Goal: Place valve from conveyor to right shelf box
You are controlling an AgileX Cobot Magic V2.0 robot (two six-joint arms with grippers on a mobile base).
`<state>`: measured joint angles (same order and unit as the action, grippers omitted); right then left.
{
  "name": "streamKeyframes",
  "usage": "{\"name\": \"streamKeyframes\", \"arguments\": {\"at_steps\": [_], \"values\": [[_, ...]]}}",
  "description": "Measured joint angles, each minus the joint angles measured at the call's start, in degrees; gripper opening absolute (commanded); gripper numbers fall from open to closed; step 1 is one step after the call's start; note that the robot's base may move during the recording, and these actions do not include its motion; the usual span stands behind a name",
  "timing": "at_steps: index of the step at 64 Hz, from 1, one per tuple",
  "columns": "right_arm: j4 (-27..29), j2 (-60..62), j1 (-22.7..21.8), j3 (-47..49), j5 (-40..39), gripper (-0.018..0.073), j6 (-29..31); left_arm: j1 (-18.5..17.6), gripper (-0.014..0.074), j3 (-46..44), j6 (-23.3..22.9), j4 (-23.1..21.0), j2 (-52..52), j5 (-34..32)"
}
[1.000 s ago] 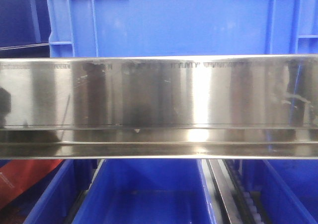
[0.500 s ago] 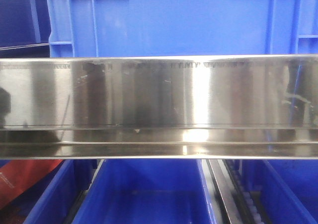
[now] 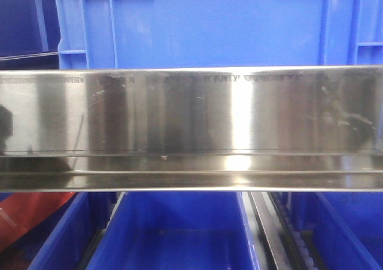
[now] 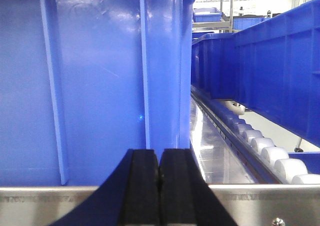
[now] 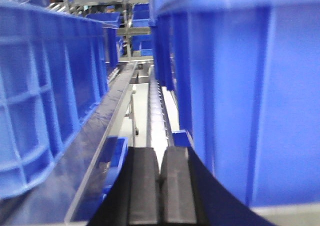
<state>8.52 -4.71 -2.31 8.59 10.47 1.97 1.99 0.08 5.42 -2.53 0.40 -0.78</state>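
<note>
Across the front view: a brushed steel shelf rail (image 3: 191, 129) spans the full width, with smeared reflections on its face.
Above the rail: a blue plastic crate (image 3: 221, 24) with ribbed walls stands on the shelf.
Below the rail: a lower blue bin (image 3: 179, 234) sits open-topped, flanked by a roller track (image 3: 299, 246) on the right and a red object (image 3: 30, 216) at the lower left.
Left gripper (image 4: 159, 186): its two black fingers are pressed together with nothing between them; it sits close against the wall of a blue crate (image 4: 95, 80), just above a steel edge (image 4: 50, 203).
Left wrist view, right side: white rollers (image 4: 260, 146) run along a track beside another blue crate (image 4: 270, 70).
Right gripper (image 5: 160, 186): the black fingers are likewise closed tight and empty, between a blue crate on the left (image 5: 45, 85) and a nearer blue crate on the right (image 5: 245, 95).
Valve and conveyor: the valve does not appear in any view, its position cannot be told; the roller conveyor is on the right of the left wrist view and at the lower right of the front view.
</note>
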Motion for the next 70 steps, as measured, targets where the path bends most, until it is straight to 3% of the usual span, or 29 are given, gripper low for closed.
{"name": "streamKeyframes", "arguments": {"at_steps": [17,70], "values": [[-2.0,4.3,-0.1,-8.3,-4.5,-0.0154,-0.2,0.0,-0.0111,0.0,0.0,0.0,0.0,0.0],[-3.1,4.5,1.8,-8.5,-4.6,-0.0154,-0.2,0.0,-0.0111,0.0,0.0,0.0,-0.1,0.0]]}}
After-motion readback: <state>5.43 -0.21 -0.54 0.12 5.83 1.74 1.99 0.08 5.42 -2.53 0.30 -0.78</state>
